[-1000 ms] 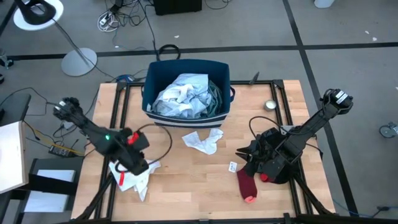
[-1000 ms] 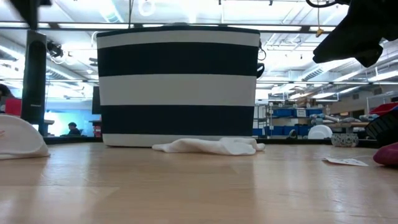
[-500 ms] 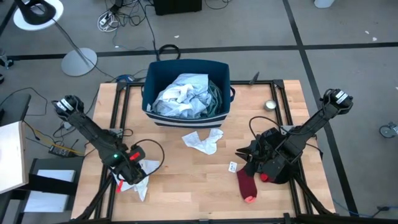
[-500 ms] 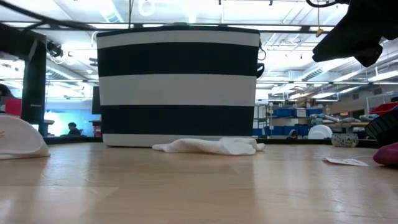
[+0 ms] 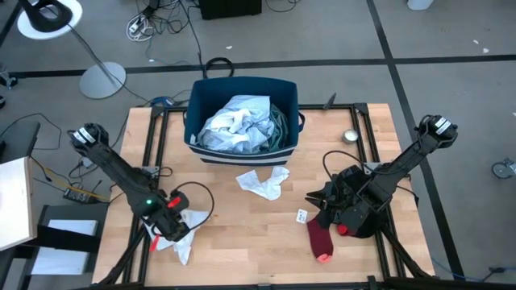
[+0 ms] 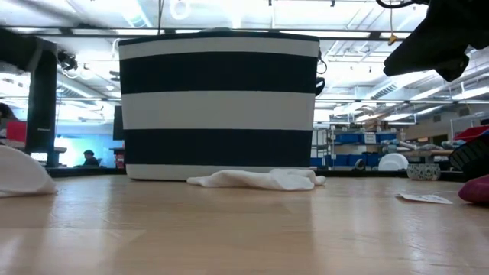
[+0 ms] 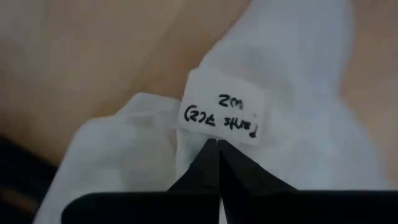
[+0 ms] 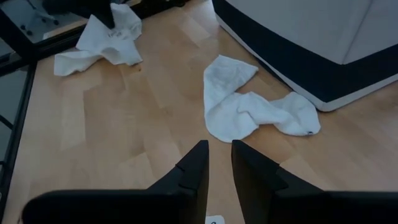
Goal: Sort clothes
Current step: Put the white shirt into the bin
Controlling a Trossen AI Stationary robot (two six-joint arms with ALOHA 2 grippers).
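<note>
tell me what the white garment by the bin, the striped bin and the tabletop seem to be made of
White garment: soft matte cloth, likely cotton knit; it lies limp and creased.
Striped bin: looks like woven fabric, matte navy and white bands, with slightly soft edges.
Tabletop: pale wood with visible grain, smooth finish.

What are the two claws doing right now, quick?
Left gripper: jaws closed, tips on the white garment at its label.
Right gripper: jaws slightly open, holding nothing, above the table.

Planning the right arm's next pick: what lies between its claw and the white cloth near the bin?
Almost nothing. In the right wrist view, only wooden tabletop and a small white tag near the claw lie between the right claw and the crumpled white cloth beside the navy-and-white striped fabric bin.
</note>
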